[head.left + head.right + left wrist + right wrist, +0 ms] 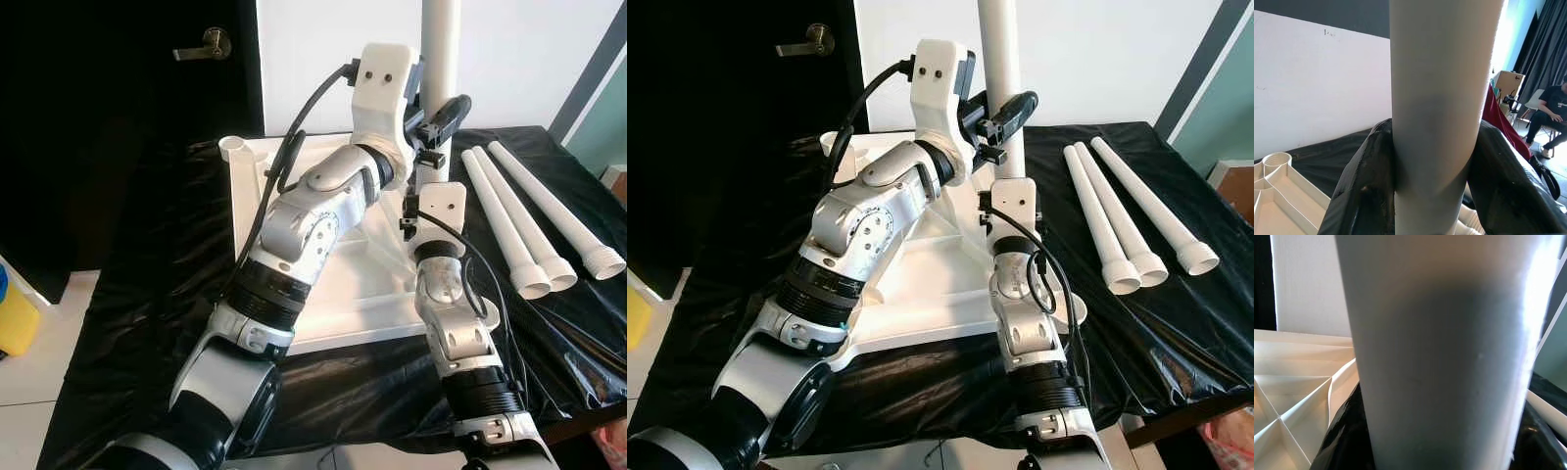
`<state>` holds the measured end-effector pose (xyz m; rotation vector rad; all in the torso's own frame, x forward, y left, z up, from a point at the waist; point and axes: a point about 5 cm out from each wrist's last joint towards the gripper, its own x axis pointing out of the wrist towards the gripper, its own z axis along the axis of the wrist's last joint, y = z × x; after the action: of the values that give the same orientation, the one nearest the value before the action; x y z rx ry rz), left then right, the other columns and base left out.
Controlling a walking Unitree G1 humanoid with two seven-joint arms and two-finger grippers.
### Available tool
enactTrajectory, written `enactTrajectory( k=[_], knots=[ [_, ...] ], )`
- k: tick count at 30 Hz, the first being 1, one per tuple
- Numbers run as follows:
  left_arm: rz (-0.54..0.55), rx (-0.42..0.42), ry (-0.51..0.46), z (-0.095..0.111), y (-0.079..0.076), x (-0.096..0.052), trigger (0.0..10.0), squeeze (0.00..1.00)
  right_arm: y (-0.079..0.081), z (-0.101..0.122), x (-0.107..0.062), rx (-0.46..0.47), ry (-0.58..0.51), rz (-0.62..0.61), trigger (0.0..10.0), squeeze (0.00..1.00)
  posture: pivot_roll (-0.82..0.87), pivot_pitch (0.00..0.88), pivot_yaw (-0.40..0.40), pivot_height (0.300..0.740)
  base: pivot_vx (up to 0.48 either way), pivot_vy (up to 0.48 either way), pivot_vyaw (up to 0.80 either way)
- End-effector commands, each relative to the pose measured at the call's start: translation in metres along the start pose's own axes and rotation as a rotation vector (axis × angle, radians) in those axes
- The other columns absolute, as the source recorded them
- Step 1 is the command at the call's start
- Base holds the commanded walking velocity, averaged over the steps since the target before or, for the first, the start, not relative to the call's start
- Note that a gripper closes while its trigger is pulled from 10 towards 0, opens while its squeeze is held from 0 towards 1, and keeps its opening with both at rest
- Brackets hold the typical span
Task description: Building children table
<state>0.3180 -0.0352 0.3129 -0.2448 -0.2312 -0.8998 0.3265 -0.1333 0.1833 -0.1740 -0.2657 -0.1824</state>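
While left gripper [1435, 196] clamps leg [1440, 98], person [1550, 115] seated

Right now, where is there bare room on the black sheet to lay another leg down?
Bare black sheet lies left of the upturned tabletop. The right is crowded: three loose legs lie together, and both grippers, left and right, clamp the upright leg.

Dark door [127, 117] with metal lever handle [206, 43] at left; white wall [529, 59] behind; black plastic sheet [147, 323] covering tabletop; pale tiled floor [29, 382]; dark curtains [1547, 54]; seated person [1550, 115] beyond.
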Motion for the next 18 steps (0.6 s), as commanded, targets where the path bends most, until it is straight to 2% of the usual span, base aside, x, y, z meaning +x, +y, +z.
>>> enactTrajectory(
  k=[1, 2, 3, 4, 6, 7, 12, 14, 18],
  knots=[
    [-0.034, 0.004, -0.024, 0.008, -0.006, 0.002, 10.0, 0.0, 0.0, 0.001, 0.003, 0.013, -0.004, -0.013, 0.0, 0.0, 0.01, 0.0, -0.038, 0.74, 0.0, 0.0, 0.0],
    [-0.038, 0.011, -0.026, 0.008, -0.007, 0.001, 10.0, 0.0, -0.001, 0.001, 0.003, 0.01, 0.0, -0.018, 1.0, 0.0, 0.01, 0.0, -0.038, 0.74, 0.0, 0.0, 0.0],
    [-0.038, 0.011, -0.026, 0.008, -0.007, 0.001, 10.0, 0.0, -0.001, 0.001, 0.003, 0.01, 0.0, -0.018, 1.0, 0.0, 0.01, 0.0, -0.038, 0.74, 0.0, 0.0, 0.0],
    [-0.053, 0.016, -0.033, 0.009, -0.008, 0.001, 10.0, 0.0, -0.001, 0.0, 0.003, 0.007, 0.003, -0.023, 10.0, 0.0, 0.01, 0.0, -0.037, 0.74, 0.0, 0.0, 0.0],
    [-0.064, 0.019, -0.038, 0.009, -0.009, 0.0, 10.0, 0.0, -0.002, 0.0, 0.003, 0.005, 0.005, -0.026, 10.0, 0.0, 0.01, 0.0, -0.037, 0.74, 0.0, 0.0, 0.0],
    [-0.078, 0.003, -0.048, 0.009, -0.01, -0.001, 10.0, 1.0, -0.002, 0.0, 0.004, 0.006, 0.009, -0.031, 10.0, 0.0, 0.01, 0.0, -0.037, 0.74, 0.0, 0.0, 0.0],
    [-0.107, 0.002, -0.058, 0.01, -0.014, -0.002, 10.0, 1.0, -0.004, -0.002, 0.004, 0.018, 0.023, -0.041, 10.0, 0.0, 0.01, 0.0, -0.037, 0.74, 0.0, 0.0, 0.0],
    [-0.118, 0.05, -0.044, 0.007, -0.016, -0.003, 10.0, 0.0, -0.006, -0.004, 0.003, 0.034, 0.039, -0.055, 10.0, 0.0, 0.01, 0.0, -0.036, 0.74, 0.0, 0.0, 0.0],
    [-0.126, 0.08, -0.036, 0.003, -0.016, -0.005, 10.0, 0.0, -0.01, -0.008, 0.003, 0.042, 0.054, -0.071, 10.0, 0.0, 0.0, 0.0, -0.032, 0.74, 0.0, 0.0, 0.0]
  ],
)
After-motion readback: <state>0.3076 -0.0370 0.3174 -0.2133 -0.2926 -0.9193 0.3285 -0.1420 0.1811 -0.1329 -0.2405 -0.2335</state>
